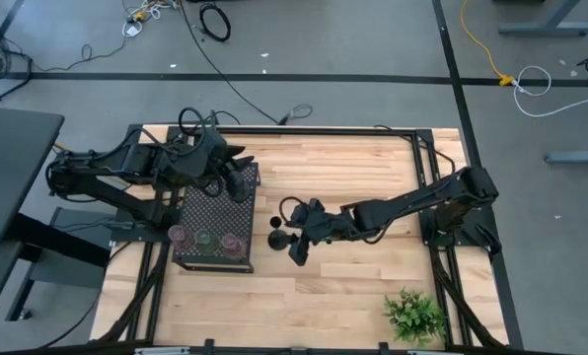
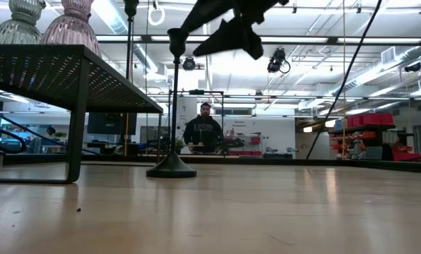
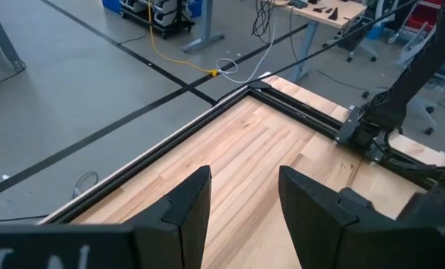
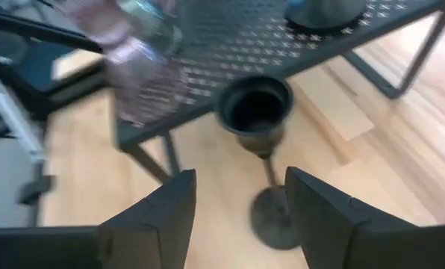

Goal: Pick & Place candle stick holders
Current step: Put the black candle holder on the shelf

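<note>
A black candle stick holder stands upright on its round base on the table, just right of the black perforated stand. My right gripper is open and hovers beside the holder's cup. In the right wrist view the stem and base show between the two fingers, which do not touch them. Three glass holders stand along the stand's near edge. A black holder base rests on the stand top. My left gripper is open and empty over the stand's far right part.
A green leafy plant stands at the near right corner. A black frame borders the table. A person stands in the room far behind the table.
</note>
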`<action>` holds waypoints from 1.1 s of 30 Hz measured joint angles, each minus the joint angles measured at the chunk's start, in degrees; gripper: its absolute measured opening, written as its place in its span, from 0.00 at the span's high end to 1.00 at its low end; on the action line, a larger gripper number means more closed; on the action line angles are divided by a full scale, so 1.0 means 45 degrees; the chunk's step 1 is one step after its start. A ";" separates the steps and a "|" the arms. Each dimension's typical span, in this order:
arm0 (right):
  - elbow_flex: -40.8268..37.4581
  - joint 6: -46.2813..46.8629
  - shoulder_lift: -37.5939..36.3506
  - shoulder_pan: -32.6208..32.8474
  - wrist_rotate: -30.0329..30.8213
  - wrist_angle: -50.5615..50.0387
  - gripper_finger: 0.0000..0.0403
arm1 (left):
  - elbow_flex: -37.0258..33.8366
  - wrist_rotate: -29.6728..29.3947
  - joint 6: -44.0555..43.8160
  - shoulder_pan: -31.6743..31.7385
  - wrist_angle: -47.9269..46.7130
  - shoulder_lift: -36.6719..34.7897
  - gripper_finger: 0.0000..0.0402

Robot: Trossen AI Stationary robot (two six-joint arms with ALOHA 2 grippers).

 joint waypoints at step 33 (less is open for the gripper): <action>-0.0010 -0.0612 0.1546 -0.0455 0.0783 0.1933 0.96 | 0.0000 0.0102 0.0023 0.0000 -0.0019 0.0004 0.60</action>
